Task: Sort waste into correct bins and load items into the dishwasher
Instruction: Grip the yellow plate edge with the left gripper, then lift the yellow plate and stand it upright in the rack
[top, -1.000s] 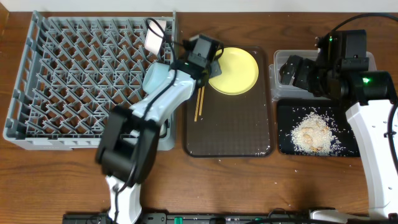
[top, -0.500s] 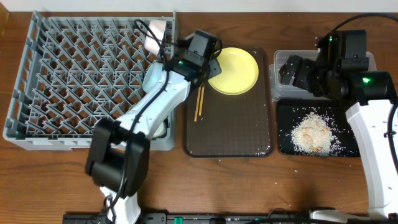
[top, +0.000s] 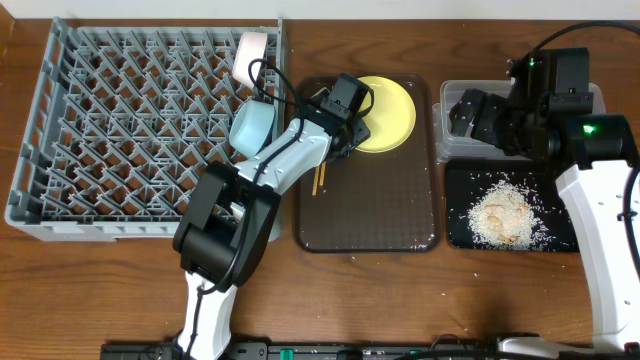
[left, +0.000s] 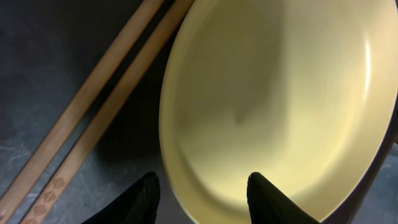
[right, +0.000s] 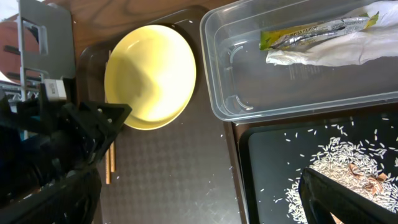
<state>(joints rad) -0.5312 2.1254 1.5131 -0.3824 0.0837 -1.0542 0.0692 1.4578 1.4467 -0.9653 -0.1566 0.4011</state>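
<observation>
1. Two dishes looked loaded: a light-blue bowl (top: 252, 125) leaned among the pegs at the right edge of the grey dish rack (top: 25, 150), and a small white cup (top: 250, 52) sat in its far right corner. The rack filled the left end of the counter.
2. Both wrappers, the green-and-orange one (right: 311, 30) and the crumpled white one (right: 323, 51), lay in the clear tub (right: 249, 93) at the far right of the counter. The sorting of the wrappers appeared done.
3. The rice scraps (top: 500, 215) were heaped in the black tray (top: 460, 238), just in front of the tub. A few grains lay scattered on the counter near its front edge.
4. The yellow plate (top: 390, 110) sat at the far edge of the brown serving tray (top: 370, 215), not yet loaded. The chopsticks (top: 320, 172) lay along that tray's left edge, also waiting.
5. No white bowl showed in any view.
6. The left gripper (left: 200, 198) was at the plate's left rim, fingers spread with the rim between them and nothing pinched.
7. The right gripper (top: 468, 112) hung over the tub, spread wide and empty.
8. Roughly the plate and chopsticks seemed to be what was left.
</observation>
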